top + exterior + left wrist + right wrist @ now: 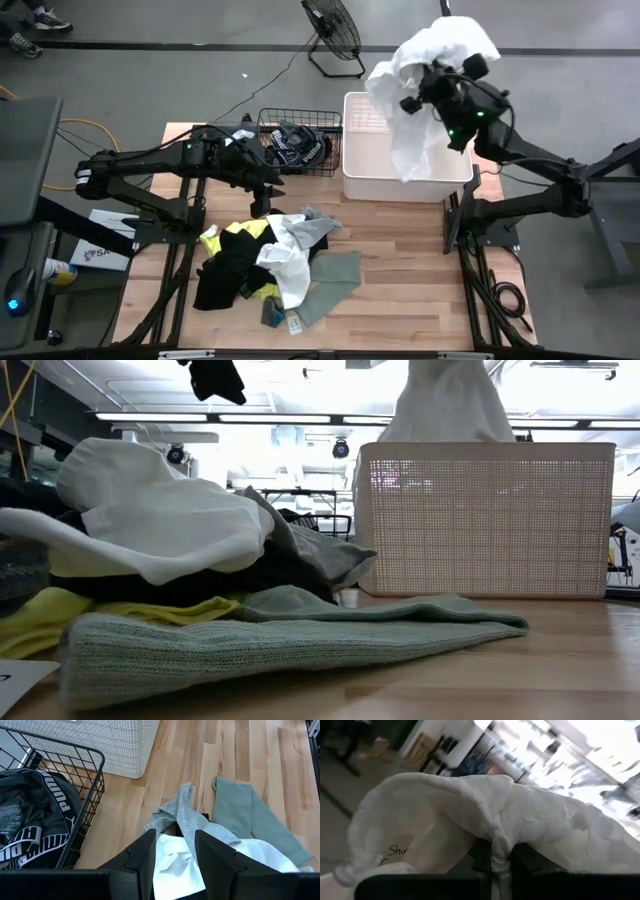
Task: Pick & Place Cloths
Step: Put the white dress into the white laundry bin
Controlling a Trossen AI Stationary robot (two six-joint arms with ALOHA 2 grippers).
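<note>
The wooden surface (400, 270) carries everything, its largest load being a white plastic tub (405, 185) toward the rear right. Above the tub hangs the large sheer white garment (425, 70), bunched at the top and trailing down into the tub; the right end effector (500, 862) is clamped on it, fingers pinched together on a twisted fold of the fabric. In the low view the same white cloth (450, 405) rises out of the tub's perforated wall.

A heap of cloths (265, 260) lies at the front middle of the surface: black, white, grey and neon yellow pieces overlapping, with a grey-green knit piece (280, 640) spread along the front edge of the pile.

The black wire basket (300, 150) stands just left of the tub and holds a black garment with white lettering (30, 827).

The left end effector (172, 857) hovers over the heap's rear edge, beside the basket, its fingers apart with nothing between them; below it lie a white cloth (172, 870) and a light grey one (187, 817).
</note>
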